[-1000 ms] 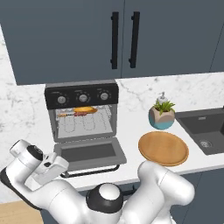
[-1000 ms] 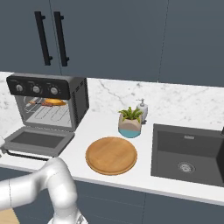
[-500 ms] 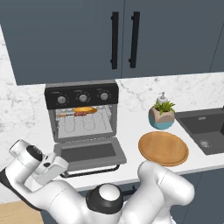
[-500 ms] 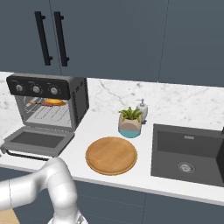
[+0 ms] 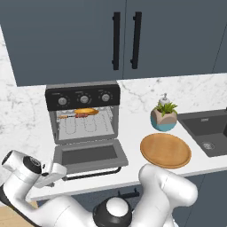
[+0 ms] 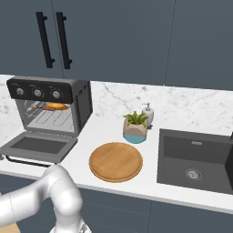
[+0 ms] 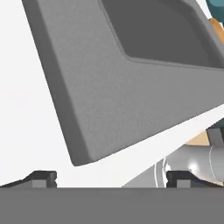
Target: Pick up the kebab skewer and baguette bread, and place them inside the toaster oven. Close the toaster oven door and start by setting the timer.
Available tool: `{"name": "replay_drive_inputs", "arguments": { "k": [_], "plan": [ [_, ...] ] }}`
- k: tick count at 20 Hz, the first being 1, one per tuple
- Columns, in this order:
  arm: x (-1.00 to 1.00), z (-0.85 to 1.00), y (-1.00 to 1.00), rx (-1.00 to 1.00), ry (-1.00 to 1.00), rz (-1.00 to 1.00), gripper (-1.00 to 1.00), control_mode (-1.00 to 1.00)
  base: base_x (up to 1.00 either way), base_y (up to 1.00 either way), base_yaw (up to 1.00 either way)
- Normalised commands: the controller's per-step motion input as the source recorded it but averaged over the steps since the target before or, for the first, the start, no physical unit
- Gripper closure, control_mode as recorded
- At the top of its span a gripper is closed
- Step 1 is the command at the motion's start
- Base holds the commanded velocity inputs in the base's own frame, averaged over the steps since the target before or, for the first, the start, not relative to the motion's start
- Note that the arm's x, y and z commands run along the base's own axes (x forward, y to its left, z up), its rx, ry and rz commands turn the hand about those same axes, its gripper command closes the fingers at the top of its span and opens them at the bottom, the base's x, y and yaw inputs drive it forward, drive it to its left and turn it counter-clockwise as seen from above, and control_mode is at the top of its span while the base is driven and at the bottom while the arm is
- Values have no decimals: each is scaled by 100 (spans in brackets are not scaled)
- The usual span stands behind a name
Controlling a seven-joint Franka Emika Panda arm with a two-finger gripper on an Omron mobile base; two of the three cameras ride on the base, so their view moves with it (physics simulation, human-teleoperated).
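Up close, toaster oven door [image 7: 131, 83] cropped by frame, end effector [image 7: 111, 177] jaws wide apart.

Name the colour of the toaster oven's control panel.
Black, with three silver knobs; the control panel of the toaster oven shows best in the left base view.

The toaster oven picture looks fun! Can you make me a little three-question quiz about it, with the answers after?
1. True or false: the toaster oven door is folded down open.
2. Where is the baguette bread? A) on the round wooden plate B) on a rack inside the toaster oven C) in the sink
3. Fill in: the pincer sits low by the door's front corner with its jaws spread ____.

Key: 1 true. 2 B; the kebab skewer lies beside it on the same rack. 3 wide open, holding nothing.
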Motion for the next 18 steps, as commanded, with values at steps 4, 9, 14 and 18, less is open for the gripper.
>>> {"name": "replay_drive_inputs", "arguments": {
  "k": [4, 9, 14, 18],
  "plan": [
    [0, -11, 0, 7, -21, 10, -100, -100, 0, 0, 0],
    [0, -11, 0, 10, -21, 4, -100, -100, 0, 0, 0],
    [0, -3, 3, 10, -20, 0, -100, -100, 0, 0, 0],
    [0, 0, 11, 5, -18, 0, -100, -100, 0, 0, 0]
  ]
}}
